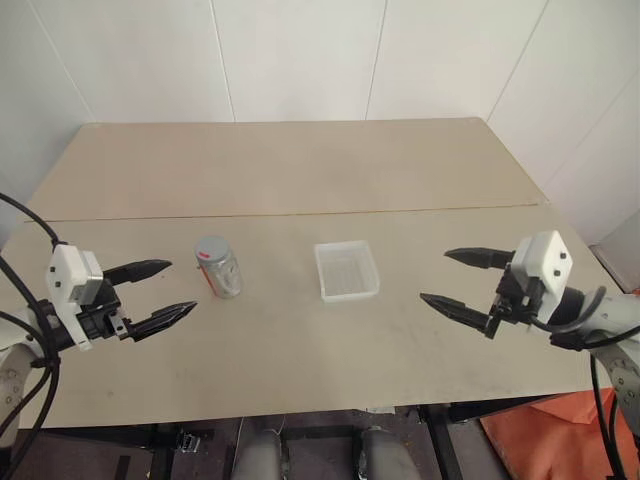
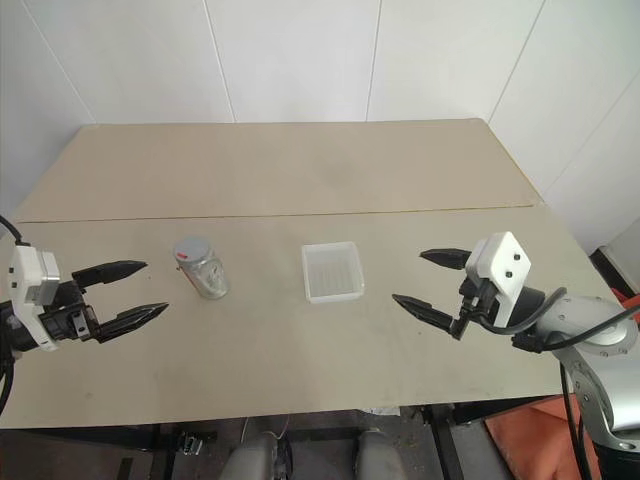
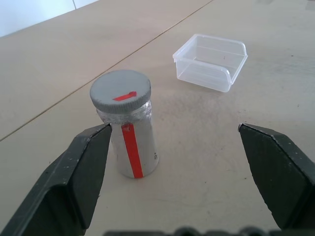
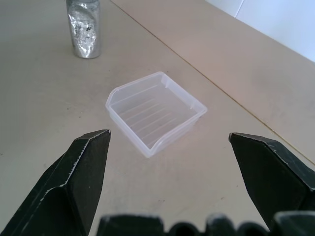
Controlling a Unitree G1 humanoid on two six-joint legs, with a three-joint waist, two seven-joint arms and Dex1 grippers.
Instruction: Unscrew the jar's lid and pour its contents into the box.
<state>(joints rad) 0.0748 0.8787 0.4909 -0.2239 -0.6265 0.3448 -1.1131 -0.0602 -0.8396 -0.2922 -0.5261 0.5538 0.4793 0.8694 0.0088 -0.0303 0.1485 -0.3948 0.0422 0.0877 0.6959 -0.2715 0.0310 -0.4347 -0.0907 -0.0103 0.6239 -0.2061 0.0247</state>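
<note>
Both sets of jaws stand fully spread and hold nothing. The left gripper (image 1: 165,292) hovers over the desk (image 1: 300,170), with the jar (image 1: 218,267) just ahead of its fingertips, upright and untouched. The lid (image 3: 120,91), grey with a red mark, sits on the jar. The right gripper (image 1: 452,277) faces the box (image 1: 346,271), which lies between both jaws and is empty. The left wrist view reveals a red stripe down the jar's label.
</note>
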